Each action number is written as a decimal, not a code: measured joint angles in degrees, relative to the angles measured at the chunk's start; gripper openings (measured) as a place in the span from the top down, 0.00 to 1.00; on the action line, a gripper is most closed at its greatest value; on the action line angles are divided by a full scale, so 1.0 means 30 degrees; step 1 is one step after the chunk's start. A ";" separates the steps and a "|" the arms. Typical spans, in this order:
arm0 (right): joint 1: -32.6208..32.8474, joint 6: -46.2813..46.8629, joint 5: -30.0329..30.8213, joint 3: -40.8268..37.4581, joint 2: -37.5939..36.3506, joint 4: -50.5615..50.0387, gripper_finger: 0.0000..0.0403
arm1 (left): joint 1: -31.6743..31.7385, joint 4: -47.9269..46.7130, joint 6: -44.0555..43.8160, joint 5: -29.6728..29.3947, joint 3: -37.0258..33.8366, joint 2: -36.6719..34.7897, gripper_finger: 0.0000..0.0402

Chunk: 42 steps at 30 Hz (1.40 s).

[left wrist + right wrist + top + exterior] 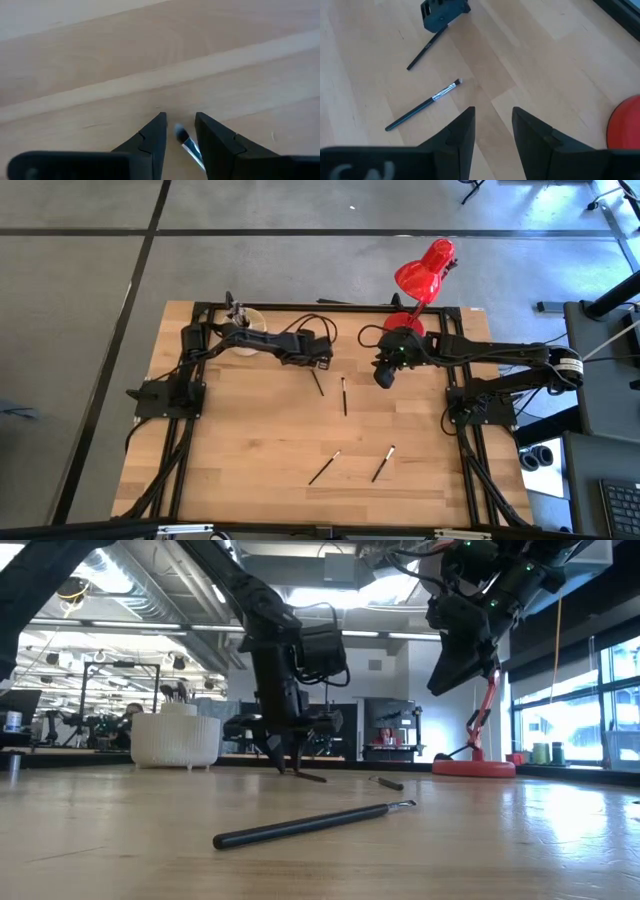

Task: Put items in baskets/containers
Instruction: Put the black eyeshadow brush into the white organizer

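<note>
Brushes are what I am after, and the nearest one to my left gripper (179, 131) is a thin dark-handled makeup brush with a silver ferrule (186, 143), lying flat on the pale wooden table (250, 440). I have the left fingers down at the tabletop, straddling that brush near its bristle end; they stand apart with the brush in the gap, not yet pinched, so nothing is held. Coming down from above suits a thing this flat and slender.

The round cream-white ribbed cup organiser (176, 741) sits at the far left corner, just behind the left arm, a short carry from here.

My right gripper (492, 125) hangs above the table on the far right, near the red desk lamp (424, 272), fingers parted and empty. It waits there, I judge, to keep clear of the left arm.

Three other brushes lie loose: one mid-table (344, 395), two nearer the front edge (324, 468) (383, 464).
</note>
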 joint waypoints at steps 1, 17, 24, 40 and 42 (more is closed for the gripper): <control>0.0000 0.0000 0.0003 0.0000 0.0000 0.0000 0.68 | -0.0053 -0.0034 0.0020 0.0034 -0.0006 -0.0051 0.77; 0.0000 -0.0051 0.0007 -0.0015 0.0007 0.0007 0.68 | -0.0828 -0.0827 0.1663 0.1276 -0.0035 -0.0337 0.99; 0.0000 -0.0044 0.0007 -0.0015 0.0007 0.0022 0.68 | -0.0931 -0.2121 0.3318 0.1012 -0.0218 -0.1605 0.99; 0.0007 -0.0029 0.0022 -0.0015 0.0007 0.0459 0.68 | -0.0526 -0.7467 0.2520 -1.8987 -0.0094 -1.0545 0.99; 0.0007 -0.0023 0.0022 -0.0015 0.0007 0.0485 0.68 | -0.0163 -0.7635 0.2599 -2.0345 -0.0094 -1.0552 0.99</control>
